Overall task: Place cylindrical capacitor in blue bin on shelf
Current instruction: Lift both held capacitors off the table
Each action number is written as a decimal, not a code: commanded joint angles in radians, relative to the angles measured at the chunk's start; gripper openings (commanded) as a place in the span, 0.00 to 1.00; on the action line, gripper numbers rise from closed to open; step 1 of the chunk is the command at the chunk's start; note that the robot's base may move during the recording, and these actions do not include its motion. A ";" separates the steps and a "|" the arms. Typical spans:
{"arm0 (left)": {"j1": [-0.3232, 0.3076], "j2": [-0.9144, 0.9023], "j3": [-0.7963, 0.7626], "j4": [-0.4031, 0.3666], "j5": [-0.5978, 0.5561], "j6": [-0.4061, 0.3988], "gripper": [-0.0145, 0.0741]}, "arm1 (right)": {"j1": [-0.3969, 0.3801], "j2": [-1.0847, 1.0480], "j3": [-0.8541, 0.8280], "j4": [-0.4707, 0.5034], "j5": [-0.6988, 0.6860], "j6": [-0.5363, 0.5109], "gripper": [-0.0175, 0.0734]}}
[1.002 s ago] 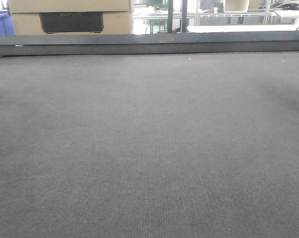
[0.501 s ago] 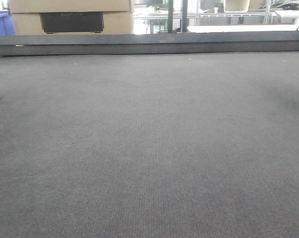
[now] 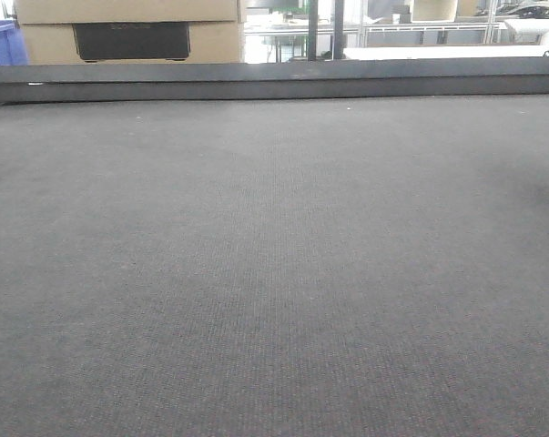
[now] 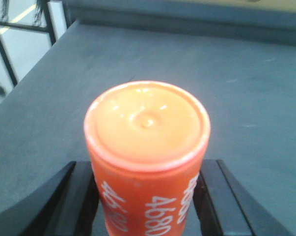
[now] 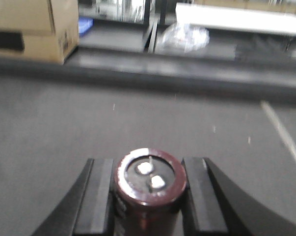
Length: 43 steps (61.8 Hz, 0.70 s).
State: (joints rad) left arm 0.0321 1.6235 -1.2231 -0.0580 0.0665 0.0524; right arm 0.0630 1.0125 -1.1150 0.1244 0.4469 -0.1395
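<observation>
Cardboard box [image 5: 25,29] stands beyond; right gripper [image 5: 148,187] clamps cylindrical capacitor [image 5: 150,178], left gripper [image 4: 148,196] orange cylinder [image 4: 148,128].

Left gripper [image 4: 148,206] clamped on orange cylinder [image 4: 147,128], one black finger [image 4: 81,196] pressing each side. Cylinder's end cap faces the camera, small dimple at centre, white "4680" printed on the side. Dark grey table [image 4: 246,88] behind; black frame legs [image 4: 3,44] past its left edge.

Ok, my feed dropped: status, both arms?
Left gripper shut on orange cylinder. Right gripper shut on cylindrical capacitor. Nothing blocking on grey tabletop.
</observation>
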 commanded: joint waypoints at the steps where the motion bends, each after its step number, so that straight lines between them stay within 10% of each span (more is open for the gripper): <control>1: -0.036 -0.106 -0.037 0.023 0.172 -0.001 0.04 | 0.001 -0.027 -0.030 -0.002 0.115 0.000 0.01; 26: -0.254 -0.481 -0.043 0.024 0.601 0.027 0.04 | 0.001 -0.246 0.095 -0.002 0.264 0.000 0.01; 43: -0.264 -0.728 0.029 0.016 0.787 -0.005 0.04 | 0.022 -0.355 0.142 0.049 0.285 0.000 0.01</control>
State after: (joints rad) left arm -0.2255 0.9590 -1.2142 -0.0372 0.8147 0.0618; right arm 0.0749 0.6794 -0.9742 0.1488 0.7473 -0.1395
